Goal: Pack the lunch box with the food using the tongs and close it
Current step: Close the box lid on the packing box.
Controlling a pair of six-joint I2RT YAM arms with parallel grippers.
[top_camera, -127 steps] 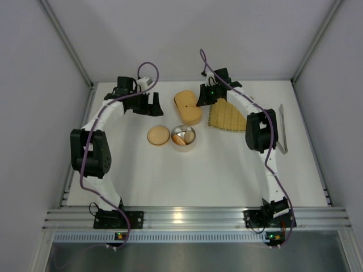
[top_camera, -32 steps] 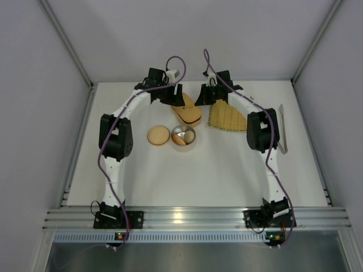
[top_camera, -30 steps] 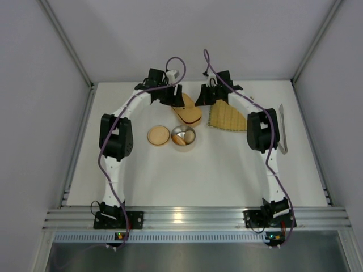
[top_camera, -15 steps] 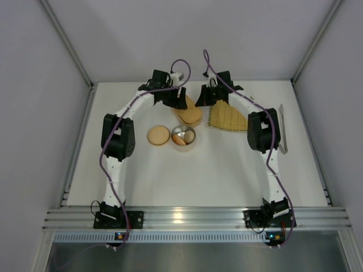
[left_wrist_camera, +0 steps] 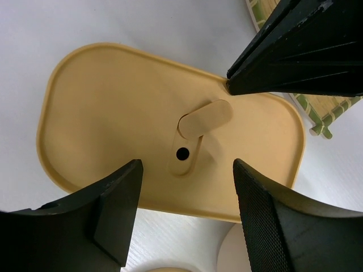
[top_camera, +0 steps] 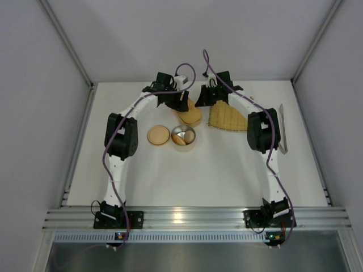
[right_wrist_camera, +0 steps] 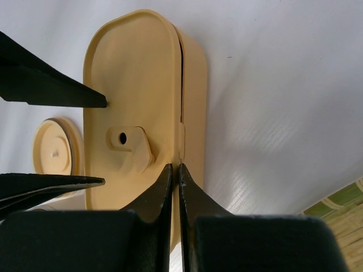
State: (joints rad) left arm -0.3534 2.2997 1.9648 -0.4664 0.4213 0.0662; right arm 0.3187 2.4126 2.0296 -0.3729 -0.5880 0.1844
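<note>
White table (top_camera: 227, 170) inside plain grey walls carries a tan lunch box (top_camera: 191, 115) at the far middle with its lid on; a yellow woven mat (top_camera: 228, 118) lies just to its right and the tongs (top_camera: 282, 129) lie along the right edge. Over the lid hangs the left end effector (top_camera: 180, 102) with jaws wide, the lid's small tab (left_wrist_camera: 201, 122) between them, while the right end effector (top_camera: 205, 97) is pinched narrow and empty, tips at the lid's seam. Food (top_camera: 180, 140) sits in a round bowl (top_camera: 194, 139) just in front of the lunch box, beside a round tan lid (top_camera: 158, 135).
</note>
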